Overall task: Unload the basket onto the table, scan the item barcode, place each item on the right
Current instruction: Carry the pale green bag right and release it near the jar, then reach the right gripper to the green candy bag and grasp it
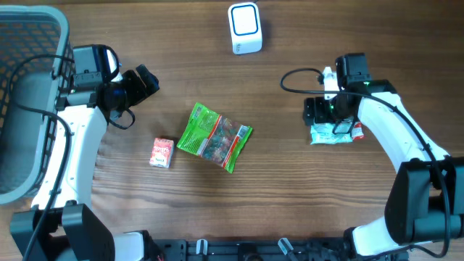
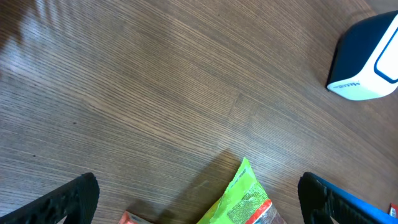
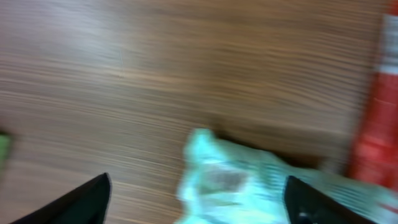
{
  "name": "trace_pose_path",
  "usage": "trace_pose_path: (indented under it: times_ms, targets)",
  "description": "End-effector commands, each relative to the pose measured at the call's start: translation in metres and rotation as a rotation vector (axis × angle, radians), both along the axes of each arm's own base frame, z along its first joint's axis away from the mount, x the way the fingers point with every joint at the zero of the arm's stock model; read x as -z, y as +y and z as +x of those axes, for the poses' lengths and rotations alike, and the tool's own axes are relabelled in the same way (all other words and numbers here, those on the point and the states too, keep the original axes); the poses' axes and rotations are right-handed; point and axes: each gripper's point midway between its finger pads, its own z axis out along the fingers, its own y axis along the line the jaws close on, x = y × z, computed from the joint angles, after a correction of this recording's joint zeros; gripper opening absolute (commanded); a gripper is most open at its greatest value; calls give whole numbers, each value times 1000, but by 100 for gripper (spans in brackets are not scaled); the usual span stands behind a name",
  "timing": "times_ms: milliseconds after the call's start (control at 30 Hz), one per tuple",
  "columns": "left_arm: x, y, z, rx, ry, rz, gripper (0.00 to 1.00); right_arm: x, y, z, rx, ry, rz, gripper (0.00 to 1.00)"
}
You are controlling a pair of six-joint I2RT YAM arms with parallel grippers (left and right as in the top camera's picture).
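Wood table [image 1: 290,210]: one scanner [image 1: 244,28] at far edge; I judge it sits there so either arm can reach it.
Items: four – green snack bag [image 1: 214,137], small red carton [image 1: 162,152], pale packet [image 1: 330,134], red item [image 1: 357,130] just beside it, kind unclear.
Right gripper [image 1: 326,119]: jaws wide, straddling pale packet, not gripping; looks lined up for a pick.
Left gripper [image 1: 142,81]: jaws wide, empty, near one basket [image 1: 29,43].
Pale packet: well apart from scanner, unscanned I reckon.
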Motion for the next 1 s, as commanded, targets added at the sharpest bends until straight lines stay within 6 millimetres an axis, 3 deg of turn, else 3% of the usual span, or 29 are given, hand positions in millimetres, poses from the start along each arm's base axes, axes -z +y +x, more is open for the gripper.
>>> trace_pose_path:
  times_ms: [0,33,100,167,333,500,833,967]
  targets:
    - [-8,-2,4,17,-24,1,100,-17,42,3,35,17,270,74]
    - [-8,-2,4,17,-24,1,100,-18,42,4,50,19,274,63]
    - [-8,-2,4,17,-24,1,100,-16,45,2,43,24,272,28]
    - [-8,-2,4,17,-24,1,100,-12,49,-3,29,36,261,10]
    - [-8,-2,4,17,-24,1,100,11,42,-17,30,64,146,8]
    - [-8,-2,4,17,-24,2,100,31,3,-23,141,68,-68,5]
    - [-8,-2,4,17,-24,2,100,28,-70,-39,234,85,-474,19]
    - [-8,-2,4,17,-24,1,100,26,-84,-46,250,105,-535,18]
